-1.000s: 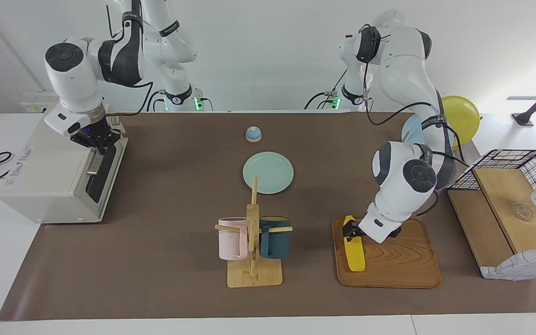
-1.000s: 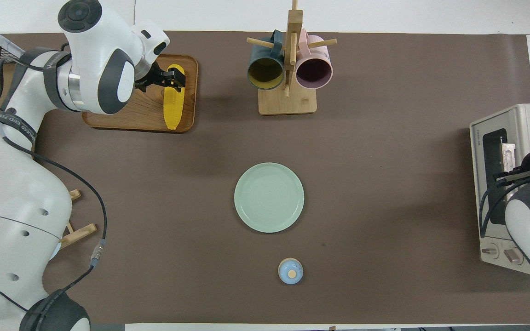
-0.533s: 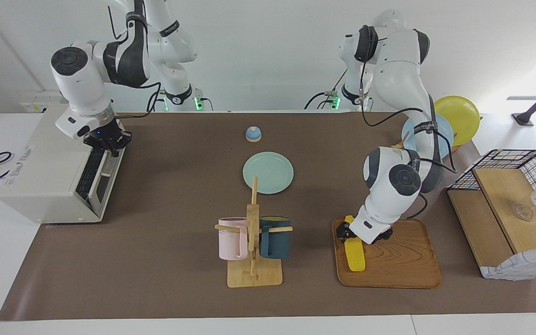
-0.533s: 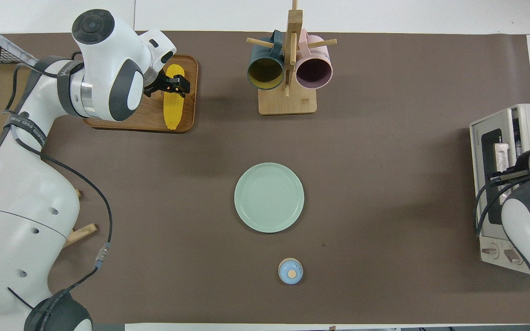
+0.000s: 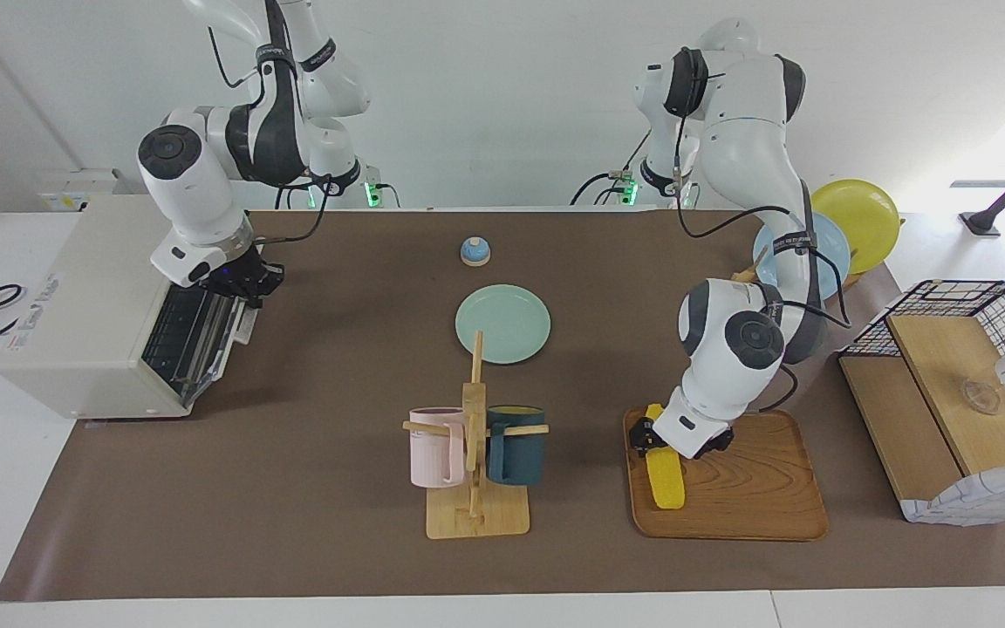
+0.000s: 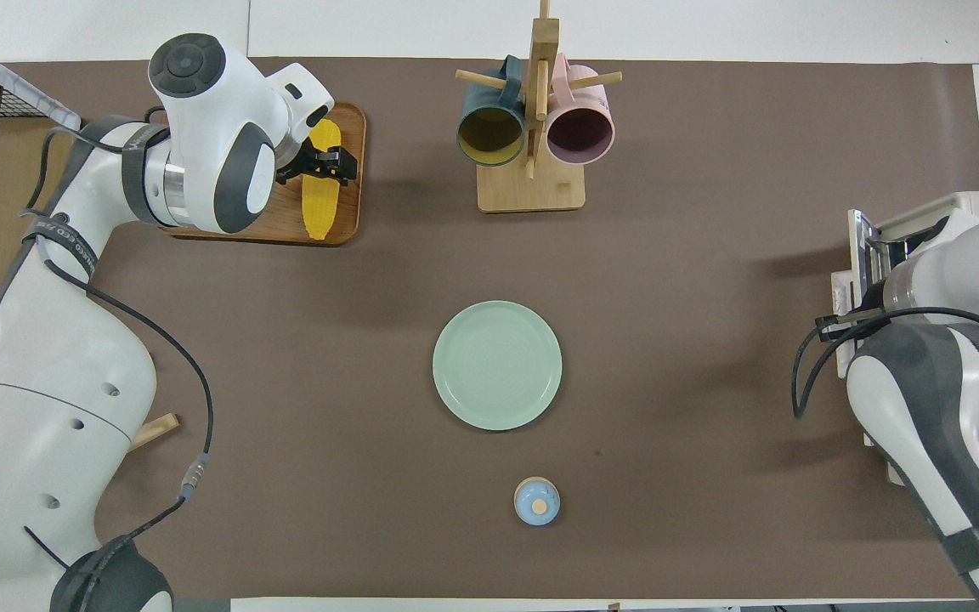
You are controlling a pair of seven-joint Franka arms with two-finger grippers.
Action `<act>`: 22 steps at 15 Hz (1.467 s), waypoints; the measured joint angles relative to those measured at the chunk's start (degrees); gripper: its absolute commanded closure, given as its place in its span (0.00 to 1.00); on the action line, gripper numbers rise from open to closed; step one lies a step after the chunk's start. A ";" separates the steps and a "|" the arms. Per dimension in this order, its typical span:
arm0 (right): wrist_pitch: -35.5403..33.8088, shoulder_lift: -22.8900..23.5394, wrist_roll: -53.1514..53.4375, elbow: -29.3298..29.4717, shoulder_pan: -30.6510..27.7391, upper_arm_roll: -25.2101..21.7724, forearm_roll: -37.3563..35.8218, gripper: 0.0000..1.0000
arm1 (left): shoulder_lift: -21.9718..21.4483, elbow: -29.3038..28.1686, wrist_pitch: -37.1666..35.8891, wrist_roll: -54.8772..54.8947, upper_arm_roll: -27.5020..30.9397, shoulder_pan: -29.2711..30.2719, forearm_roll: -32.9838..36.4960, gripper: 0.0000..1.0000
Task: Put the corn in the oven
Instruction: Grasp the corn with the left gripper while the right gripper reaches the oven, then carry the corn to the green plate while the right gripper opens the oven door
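Facing view
Corn: we see the corn (image 5: 666, 472) lying flat on the wooden tray (image 5: 755, 515), along the tray's edge toward the mug rack (image 5: 475, 453).
Left gripper: our left gripper (image 5: 642, 433) is low over the corn's middle; its fingers straddle the cob, but we cannot tell whether they press on it.
Oven: the oven (image 5: 75, 323) sits at the right arm's end of the table, its door (image 5: 206, 336) partly lowered and the wire rack showing inside.
Right gripper: our right gripper (image 5: 245, 283) is at the door's upper edge; we cannot tell how its jaws stand.
Other things: a green plate (image 5: 502, 323) mid-table, and a small blue bell (image 5: 475, 251) nearer the robots.

Overhead view
Corn: the corn (image 6: 320, 189) is on the tray (image 6: 268, 212), the left gripper (image 6: 330, 163) across its middle, a finger on either side.
Oven: the oven (image 6: 965, 208) is mostly covered by the right arm; the gripper is hidden.
Other things: green plate (image 6: 497, 365), bell (image 6: 536, 501), mug rack (image 6: 532, 127).
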 measured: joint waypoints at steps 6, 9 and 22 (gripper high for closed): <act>1.12 0.74 0.85 -0.46 0.33 0.34 0.33 1.00 | -0.17 0.00 0.20 0.00 0.12 0.02 0.00 0.83; 2.74 1.98 1.13 -0.88 1.02 0.32 0.92 1.00 | -0.16 -0.07 0.23 0.00 0.28 0.16 0.00 1.00; 14.69 6.70 3.88 -5.88 3.26 0.10 1.83 1.00 | -18.15 -8.28 -14.15 -6.42 -0.53 -3.06 -3.94 1.00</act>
